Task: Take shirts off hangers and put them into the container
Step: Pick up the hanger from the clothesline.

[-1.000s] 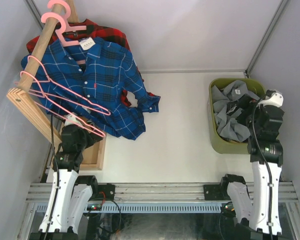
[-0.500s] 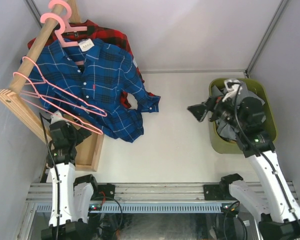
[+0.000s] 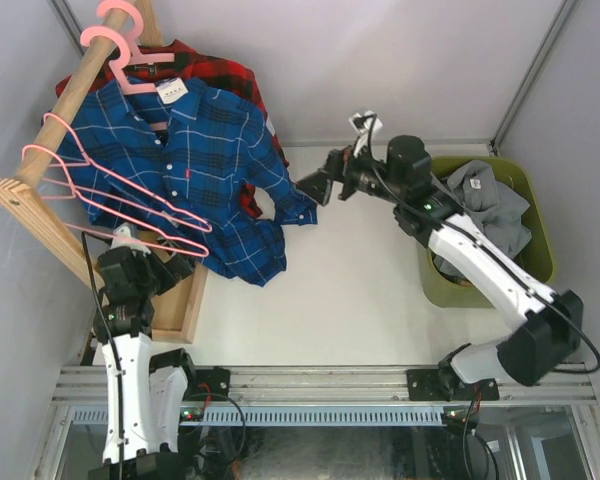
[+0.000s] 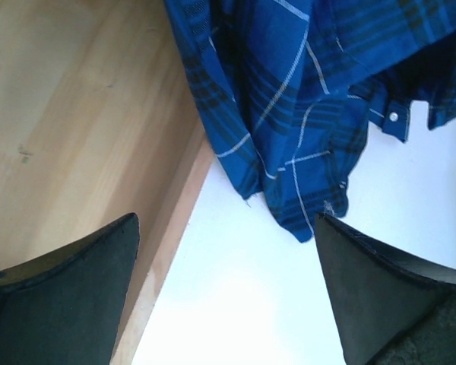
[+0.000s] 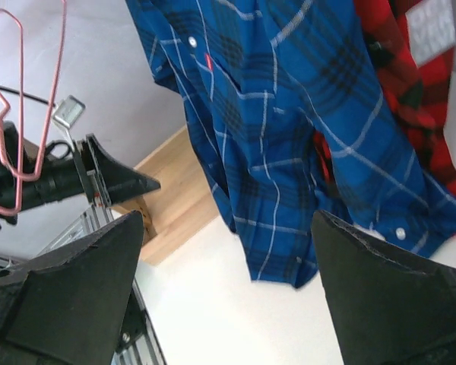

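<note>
Here, left gripper (image 4: 226, 228): jaws wide, empty, table's left edge.
Blue plaid shirt (image 3: 195, 160): on pink hanger (image 3: 128, 76), table's far-left corner; soft, light, seemingly buttoned; grasp at collar.
Right gripper (image 3: 315, 186): jaws apart, empty, near its cuff.
Container (image 3: 542, 235): right edge, grey shirt (image 3: 485, 195) inside.

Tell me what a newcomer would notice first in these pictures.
The bright blue plaid shirt hanging from the wooden rail at the upper left stands out most, with a red-black plaid shirt behind it. The right arm is stretched across the table, its open right gripper close to the blue shirt's sleeve. At the right, the olive-green container holds a grey shirt.
</note>
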You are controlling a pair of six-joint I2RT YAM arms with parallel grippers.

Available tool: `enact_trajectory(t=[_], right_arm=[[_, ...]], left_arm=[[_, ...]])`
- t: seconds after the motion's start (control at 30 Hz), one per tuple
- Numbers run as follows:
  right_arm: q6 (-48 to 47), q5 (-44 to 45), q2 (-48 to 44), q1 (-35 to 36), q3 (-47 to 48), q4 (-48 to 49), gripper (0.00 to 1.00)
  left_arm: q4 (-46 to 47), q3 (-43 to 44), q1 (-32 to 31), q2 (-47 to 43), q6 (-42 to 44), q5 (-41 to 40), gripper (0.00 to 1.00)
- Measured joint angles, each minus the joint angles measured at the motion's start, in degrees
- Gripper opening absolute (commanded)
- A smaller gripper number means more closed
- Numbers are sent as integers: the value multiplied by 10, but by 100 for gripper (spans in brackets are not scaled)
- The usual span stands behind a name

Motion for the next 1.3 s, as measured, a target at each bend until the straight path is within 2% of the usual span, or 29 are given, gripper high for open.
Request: enact_trajectory(t=[0.17,0.33,0.53,0.6,0.83,1.03,1.3], right_arm=[[0,-11,117,7,138,14,91],[0,-27,255,12,344,15,91],[-3,-54,457,17,650,-12,91],[-3,-65,511,19,718,-11,91],[-3,-83,565,44,728,-17,91],[-3,-107,562,69,712,-31,91],[-3,-97,546,109,668,-68,91]], left_arm=[[-16,-10,0,-25,-12,49,100],[-17,-27,0,-47,-15,100,100],[-16,-27,0,-47,-14,116,100],[-16,-27,0,-48,-14,120,100],[-15,-27,0,-51,-14,123,100],[-10,-27,0,-51,-14,126,100],[-7,-27,0,-51,-14,126,100]])
